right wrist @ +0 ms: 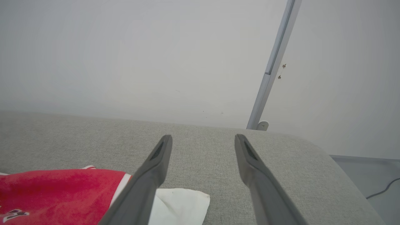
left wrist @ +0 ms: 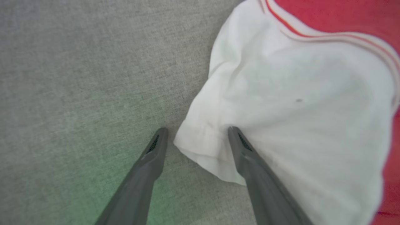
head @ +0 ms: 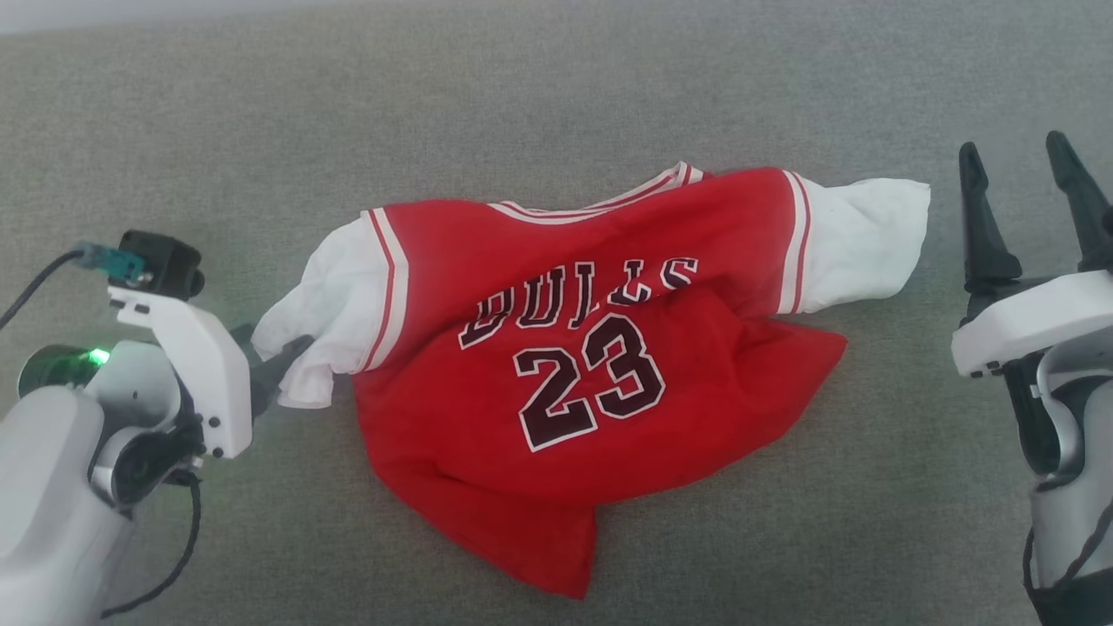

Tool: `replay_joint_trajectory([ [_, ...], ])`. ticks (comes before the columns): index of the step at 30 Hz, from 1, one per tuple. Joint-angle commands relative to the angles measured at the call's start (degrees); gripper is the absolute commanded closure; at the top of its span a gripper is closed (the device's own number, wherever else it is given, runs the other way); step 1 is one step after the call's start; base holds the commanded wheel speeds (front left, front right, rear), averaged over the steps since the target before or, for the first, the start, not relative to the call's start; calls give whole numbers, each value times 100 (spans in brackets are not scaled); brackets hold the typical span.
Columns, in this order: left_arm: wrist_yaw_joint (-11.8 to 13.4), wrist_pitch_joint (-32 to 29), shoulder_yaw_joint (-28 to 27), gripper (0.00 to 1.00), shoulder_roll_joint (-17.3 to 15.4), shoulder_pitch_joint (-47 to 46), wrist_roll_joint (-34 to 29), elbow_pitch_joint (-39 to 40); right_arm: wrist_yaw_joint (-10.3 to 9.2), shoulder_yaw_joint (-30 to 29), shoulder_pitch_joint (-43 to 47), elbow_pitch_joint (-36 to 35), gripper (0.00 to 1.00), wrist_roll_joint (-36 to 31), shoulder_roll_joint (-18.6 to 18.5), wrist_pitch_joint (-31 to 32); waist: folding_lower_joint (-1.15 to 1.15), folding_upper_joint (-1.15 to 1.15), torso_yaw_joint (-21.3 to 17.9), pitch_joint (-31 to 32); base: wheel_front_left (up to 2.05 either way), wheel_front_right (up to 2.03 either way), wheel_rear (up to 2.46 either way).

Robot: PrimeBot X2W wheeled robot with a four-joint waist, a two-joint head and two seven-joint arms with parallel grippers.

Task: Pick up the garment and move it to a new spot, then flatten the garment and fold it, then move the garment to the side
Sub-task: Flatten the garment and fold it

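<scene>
Large red jersey shirt with black white-edged "BULLS 23" lettering and white sleeves (head: 600, 365) lies front-up at centre of a grey woven padded surface (head: 261, 113), rumpled, not flat. Striped collar trim (head: 600, 202) at the far edge, and a fold runs across the word BULLS. The red hem is bunched to a skewed point at near centre. Left white sleeve (left wrist: 281, 109) is crumpled at the shirt's left side; right white sleeve (head: 869, 239) is stretched out flatter to the right. Left gripper (head: 274, 348) is low at the left sleeve's cuff, its fingers spread and nothing pinched. In the left wrist view the cuff corner sits between them, one finger (left wrist: 250, 162) over the white cloth, the other (left wrist: 150, 162) over bare grey surface; contact with the cloth cannot be told. Right gripper (head: 1013, 143) is at the right edge of the scene, just right of the right sleeve and apart from it, fingers spread and empty, pointing far. Right wrist view has a pale wall (right wrist: 125, 56) beyond the surface's far edge, a pale slanted pole (right wrist: 275, 65) against it, and a dark cable (right wrist: 384, 187) on the floor at far right.
</scene>
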State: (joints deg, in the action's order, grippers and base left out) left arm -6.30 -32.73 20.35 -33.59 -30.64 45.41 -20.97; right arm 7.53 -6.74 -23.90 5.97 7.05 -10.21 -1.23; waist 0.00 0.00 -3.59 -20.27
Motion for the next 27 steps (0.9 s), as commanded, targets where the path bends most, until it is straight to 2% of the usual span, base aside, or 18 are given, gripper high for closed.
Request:
replay_joint_trajectory([
  [1, 49, -102, 141, 0, 70, 19, -108, -238, -8, 20, 43, -59, 0, 36, 14, 59, 0, 0, 19, -27, 0, 0, 0],
  [5, 87, -264, 225, 0, 170, -50, -66, -591, -8, 53, 64, -98, 0, 75, -27, 180, 0, 0, 37, -58, 0, 0, 0],
  [6, 81, -333, 260, 25, 212, -61, -34, -702, -8, 92, 65, -117, 0, 103, -42, 236, 0, 0, 42, -65, 0, 0, 0],
  [7, 40, -411, 315, 100, 317, -83, 56, -853, -8, 141, 49, -99, 0, 223, -65, 417, 0, 0, 52, -70, 0, 0, 0],
  [16, -95, -357, 632, 100, 534, -360, 189, -1092, -7, 391, -471, 495, 0, 910, -536, 1971, 0, 0, 202, -100, 0, 0, 0],
  [21, -111, -209, 788, 100, 622, -536, 246, -1167, -7, 467, -921, 1233, 0, 1245, -886, 2840, 0, 0, 350, -145, 0, 0, 0],
  [27, -123, -92, 1022, 100, 661, -701, 336, -1202, -5, 537, -1451, 2133, 0, 1659, -1071, 3687, 0, 0, 499, -203, 0, 0, 0],
])
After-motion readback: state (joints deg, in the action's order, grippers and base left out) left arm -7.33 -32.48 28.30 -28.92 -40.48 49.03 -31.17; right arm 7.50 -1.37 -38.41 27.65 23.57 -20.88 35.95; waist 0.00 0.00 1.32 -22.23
